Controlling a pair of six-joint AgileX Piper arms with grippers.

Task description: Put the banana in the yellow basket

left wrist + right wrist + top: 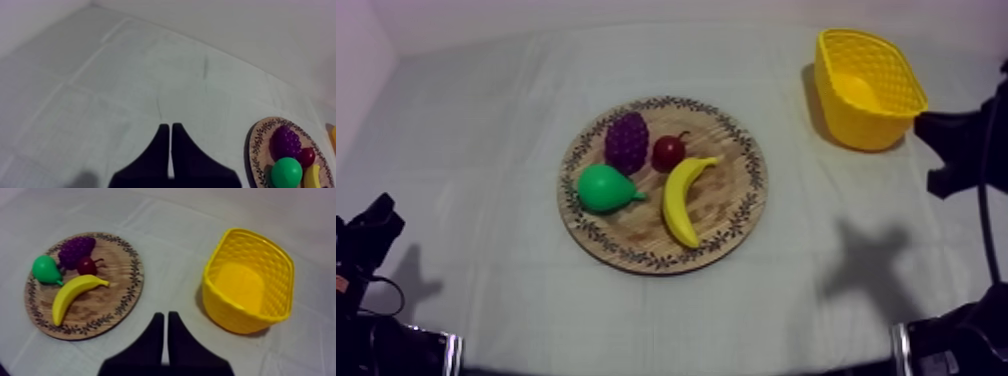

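Top view: the banana [682,200] lies on the wooden board [636,255], and the yellow basket [896,100] stands well apart at the bench's [486,120] far right.
The banana rests curved on the board's right half, its stem end just beside the small red fruit [668,152], with the grapes [627,141] and the pear [604,188] to its left. In the left wrist view the left pincer [170,129] has its fingers pressed together on nothing, above bare cloth short of the board. In the right wrist view the right pincer [165,317] is likewise closed and empty, above the cloth between board and basket.
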